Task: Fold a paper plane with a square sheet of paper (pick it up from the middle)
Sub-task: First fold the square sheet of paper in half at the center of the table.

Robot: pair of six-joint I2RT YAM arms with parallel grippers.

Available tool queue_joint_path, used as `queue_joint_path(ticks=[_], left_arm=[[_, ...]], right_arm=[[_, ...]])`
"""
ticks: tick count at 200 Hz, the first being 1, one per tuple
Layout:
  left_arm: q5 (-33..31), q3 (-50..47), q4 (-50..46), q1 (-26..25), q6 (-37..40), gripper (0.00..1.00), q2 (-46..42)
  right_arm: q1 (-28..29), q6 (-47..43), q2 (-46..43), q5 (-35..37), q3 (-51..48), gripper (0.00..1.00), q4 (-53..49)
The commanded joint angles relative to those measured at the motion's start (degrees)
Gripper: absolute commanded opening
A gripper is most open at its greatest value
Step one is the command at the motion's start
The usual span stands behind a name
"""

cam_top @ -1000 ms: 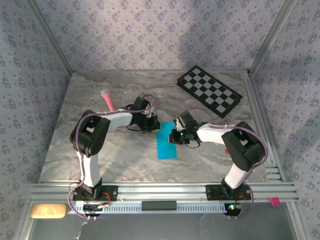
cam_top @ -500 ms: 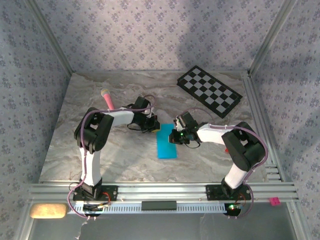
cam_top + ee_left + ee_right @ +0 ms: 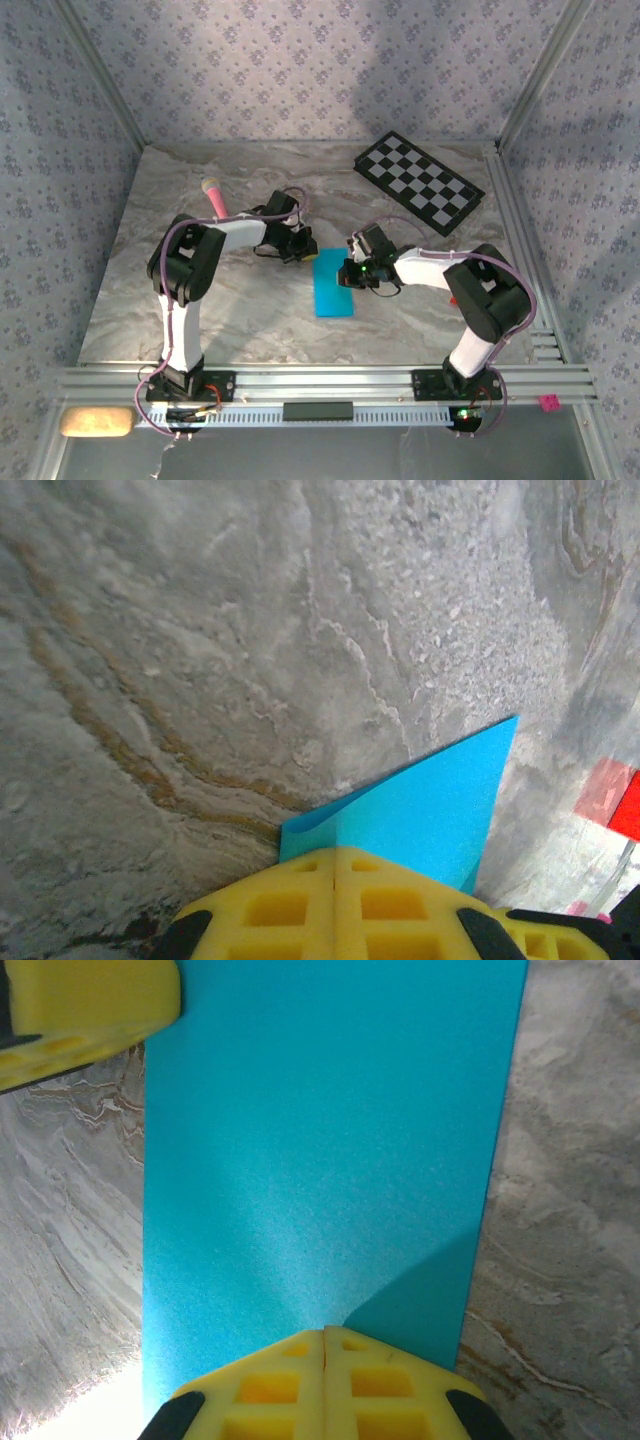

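The square sheet of paper lies on the marble table as a narrow cyan-blue rectangle, folded double. My left gripper is shut, its yellow tips resting at the paper's far left corner, where a small flap stands up beside them. Whether they pinch a layer I cannot tell. My right gripper is shut too, and its closed tips press down on the paper near its right edge. A left finger shows at the paper's corner in the right wrist view.
A black-and-white checkerboard lies at the back right. A pink stick rests behind the left arm. Something small and red sits on the table by the right arm. Metal rails line the near edge.
The left arm has swung slightly, carrying its shut gripper a little toward the far side along the paper's corner. The right gripper and the paper stay put.
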Motion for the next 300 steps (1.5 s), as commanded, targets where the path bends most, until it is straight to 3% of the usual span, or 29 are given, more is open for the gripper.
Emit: queue_joint_path(ticks=[1,233,300], left_arm=[[-7.2,0.8,2.1,1.9,-2.3,0.04,1.8],[-18.5,6.7,-4.7,1.8,-8.3,0.03,3.8],[-14.8,7.6,-5.0,1.0,-5.3,0.04,-0.6]], right_arm=[[-0.1,-1.3,3.5,6.2,-4.3,0.00,-11.3],[-0.3,-2.1,2.9,5.4,-5.0,0.00,-11.1],[-0.3,-2.0,3.0,5.5,-4.9,0.00,-10.8]])
